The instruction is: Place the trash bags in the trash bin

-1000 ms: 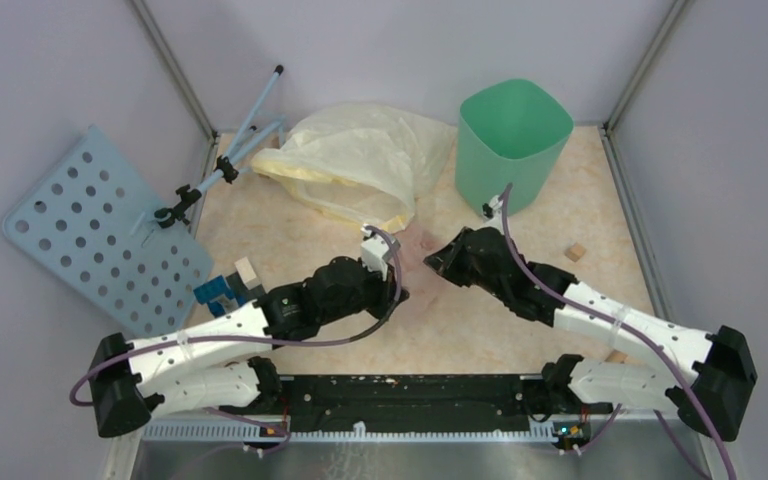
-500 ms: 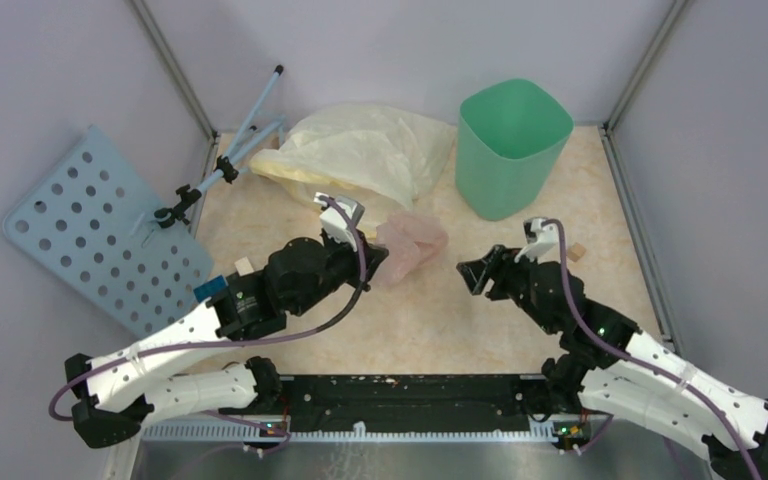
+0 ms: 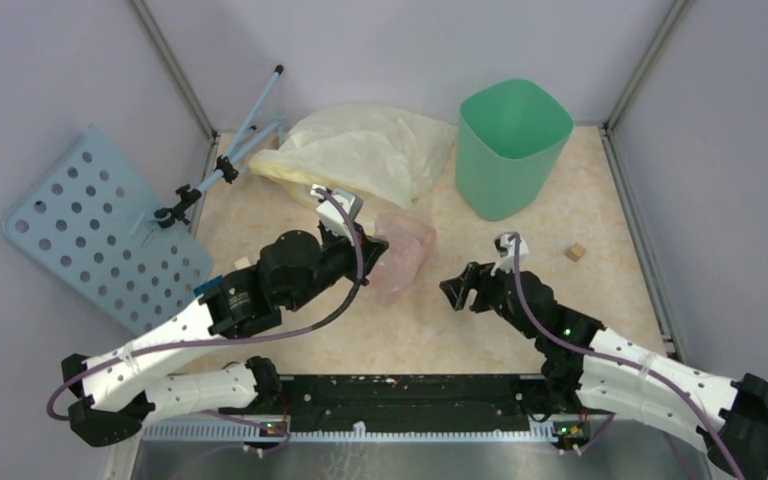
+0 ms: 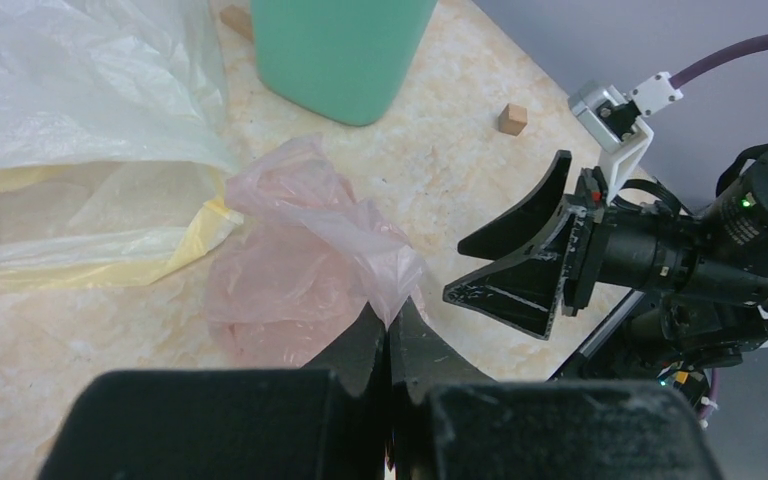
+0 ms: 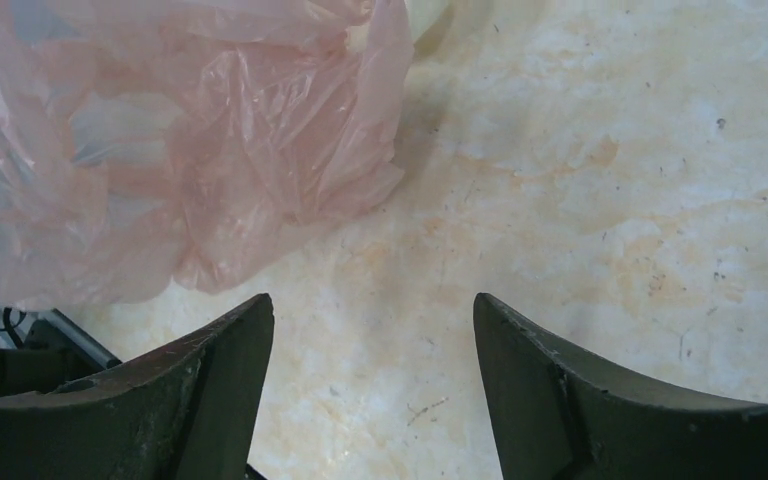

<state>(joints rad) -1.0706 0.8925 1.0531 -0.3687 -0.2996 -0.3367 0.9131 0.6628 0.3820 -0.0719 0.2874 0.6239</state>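
Note:
The pale-pink trash bag hangs crumpled just above the table's middle, and my left gripper is shut on a fold of it. In the left wrist view the jaws pinch the top corner of the bag, and the rest sags to the tabletop. My right gripper stands open to the right of the bag, pointing at it, with nothing between its fingers. In the right wrist view the gripper stands over bare table, with the bag ahead and to the left. The mint-green trash bin stands upright at the back right.
A large pale-yellow bag lies at the back, just behind the pink one. A blue perforated board and blue rods on a clamp lean at the left wall. A small wooden block lies near the right edge.
My right gripper has opened and drawn back from the bag toward the near right. My left gripper has lifted the pink bag up and toward the back left.

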